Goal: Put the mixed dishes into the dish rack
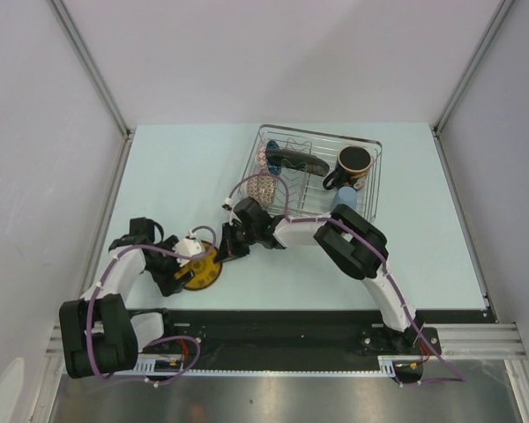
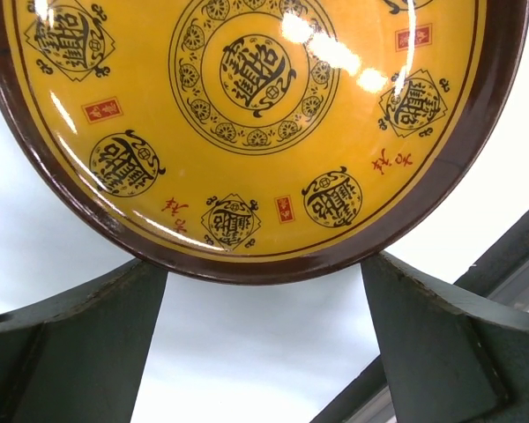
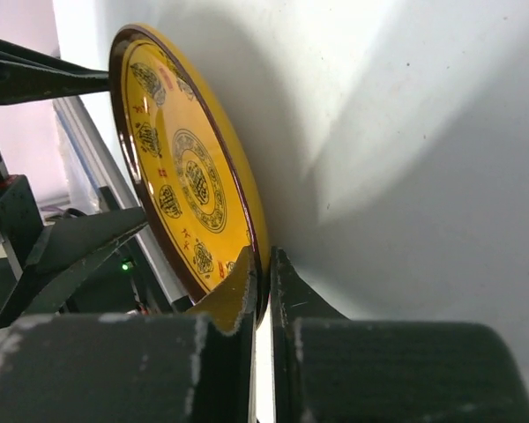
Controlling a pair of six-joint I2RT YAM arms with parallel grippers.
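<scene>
The yellow plate (image 1: 200, 270), brown-rimmed with black character medallions, lies close to the table's near edge, left of centre. Its rim is pinched between the right fingers (image 3: 225, 308). The silver wire dish rack (image 1: 322, 135) sits by the far edge, right of centre. It holds the black square plate (image 1: 295, 161) leaning, the black mug (image 1: 353, 165) upright and the light-blue cup (image 1: 346, 201). The beige-pink bowl (image 1: 263, 187) is tilted at its near left corner.

Yellow plate (image 2: 256, 132) cut off by the left wrist view's top edge, its rim hidden where the right gripper (image 3: 263, 291) pinches it, mostly covered from above near the counter's (image 1: 176, 167) near edge, light-blue cup (image 1: 345, 204) partly behind the right arm (image 1: 353, 248), left gripper (image 2: 263, 280) hold unclear
</scene>
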